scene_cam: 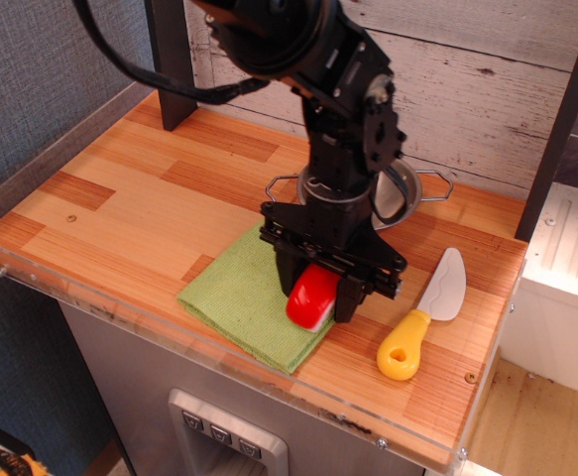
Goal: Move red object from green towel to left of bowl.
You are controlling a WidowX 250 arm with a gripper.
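Note:
The red object [311, 298], a glossy red block, sits at the right edge of the green towel [237, 295] near the table's front. My gripper [318, 294] stands straight down over it, with one black finger pressed on each side of the block, shut on it. The block still looks to be resting on the towel. The steel bowl [404, 195] is just behind the gripper, mostly hidden by the arm; only its right rim and its wire loop handles show.
A toy knife [423, 317] with a yellow handle lies to the right of the towel. A dark post [173, 69] stands at the back left, another at the far right. A clear plastic rim runs along the table's front and right edges.

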